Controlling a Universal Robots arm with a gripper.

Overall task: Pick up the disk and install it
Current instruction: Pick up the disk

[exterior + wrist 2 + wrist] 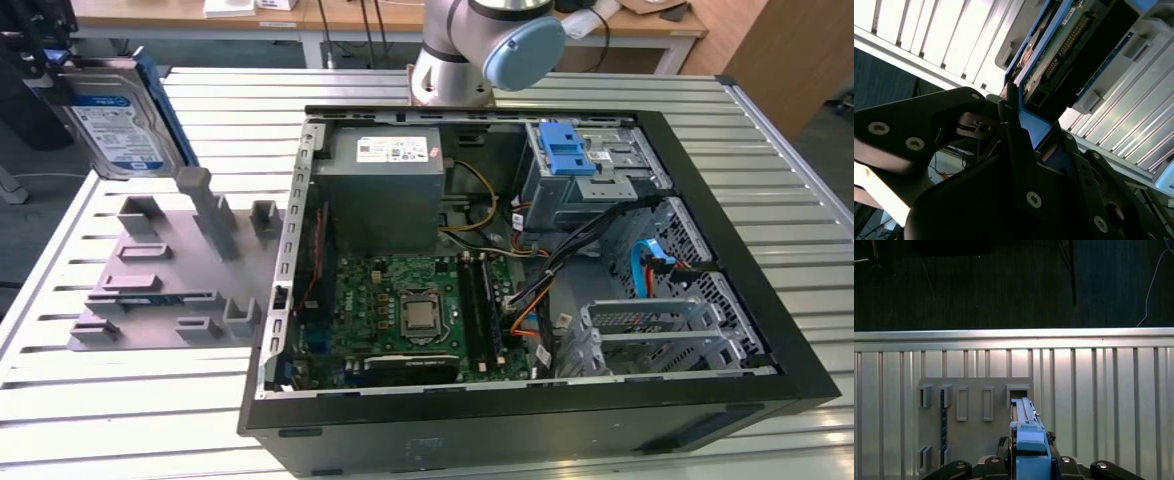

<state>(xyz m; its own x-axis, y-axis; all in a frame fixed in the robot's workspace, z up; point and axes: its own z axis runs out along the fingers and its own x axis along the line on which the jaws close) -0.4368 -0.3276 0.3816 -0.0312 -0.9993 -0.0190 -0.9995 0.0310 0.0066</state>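
Note:
The disk [114, 125], silver with a white-and-blue label and a blue frame, hangs upright in the air at the exterior view's far left, above the grey fixture plate [174, 270]. My gripper [60, 70] is shut on its upper edge. In the second wrist view the black fingers [1014, 145] clamp the disk's [1064, 45] blue frame, and its connector side shows. In the first wrist view the disk [1029, 432] is seen edge-on between the jaws, over the fixture plate [974, 425].
An open computer case [747, 330] lies on the slatted metal table [160, 400], to the exterior view's right of the fixture. Inside it are a grey power-supply box [387, 180], a motherboard [414, 310], cables and a drive cage with a blue latch [567, 148]. The arm's base [474, 50] stands behind the case.

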